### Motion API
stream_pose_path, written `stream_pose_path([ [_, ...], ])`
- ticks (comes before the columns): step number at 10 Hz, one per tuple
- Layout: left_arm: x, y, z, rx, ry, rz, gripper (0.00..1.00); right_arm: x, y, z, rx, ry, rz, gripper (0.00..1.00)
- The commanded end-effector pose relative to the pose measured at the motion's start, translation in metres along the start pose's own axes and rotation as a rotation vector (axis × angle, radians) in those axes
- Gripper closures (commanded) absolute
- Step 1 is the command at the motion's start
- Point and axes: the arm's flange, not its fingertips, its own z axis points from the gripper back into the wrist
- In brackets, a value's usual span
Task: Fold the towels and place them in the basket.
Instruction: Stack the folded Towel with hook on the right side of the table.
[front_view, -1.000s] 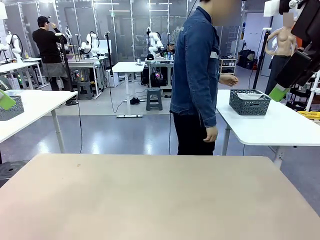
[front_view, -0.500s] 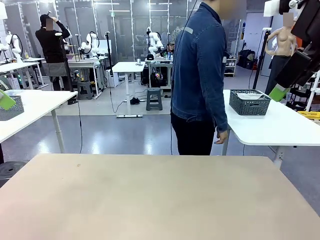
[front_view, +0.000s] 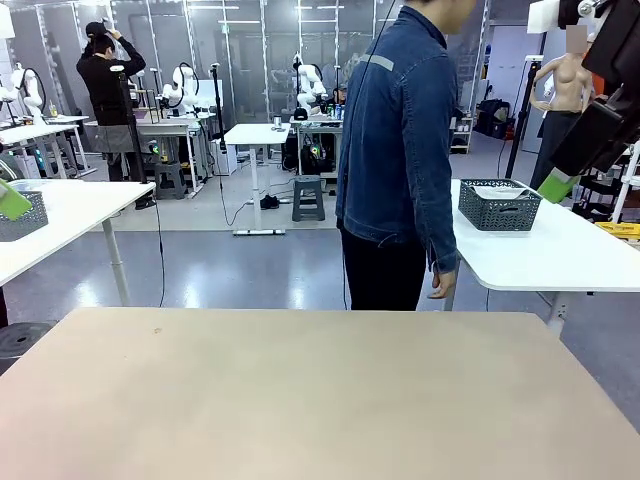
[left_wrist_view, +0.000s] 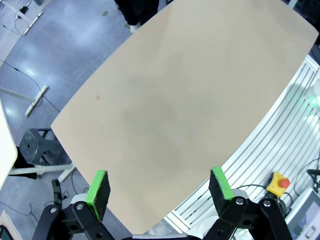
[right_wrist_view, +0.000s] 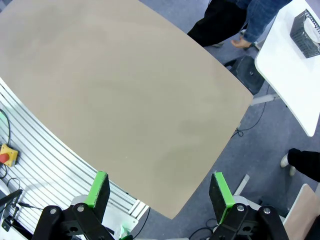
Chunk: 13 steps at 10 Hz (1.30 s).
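Sitting on white side table (front_view: 560, 250): basket (front_view: 498, 205), pale contents unclear.

- Front view: fixed low at the near edge of the bare beige rectangular tabletop (front_view: 300, 400), facing level across it toward a person in a denim jacket (front_view: 400, 150) at the far side
- Left wrist view: high above, looking steeply down past its green-padded black fingers (left_wrist_view: 98, 187); shares the same tabletop (left_wrist_view: 185, 95)
- Right wrist view: likewise high, looking down; shares the tabletop (right_wrist_view: 110, 85), the person's legs (right_wrist_view: 220, 22) and the dark grey lattice plastic basket (right_wrist_view: 306, 31) with the front view
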Motion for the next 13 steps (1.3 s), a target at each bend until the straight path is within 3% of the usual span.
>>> stream_pose_path([
  [1, 0.0007, -0.0012, 0.0023, 0.008, -0.003, -0.003, 0.00, -0.0003, 0.0000, 0.0004, 0.002, -0.001, 0.013, 0.00],
  [13, 0.0007, -0.0012, 0.0023, 0.008, -0.003, -0.003, 0.00, -0.0003, 0.0000, 0.0004, 0.002, -0.001, 0.013, 0.00],
])
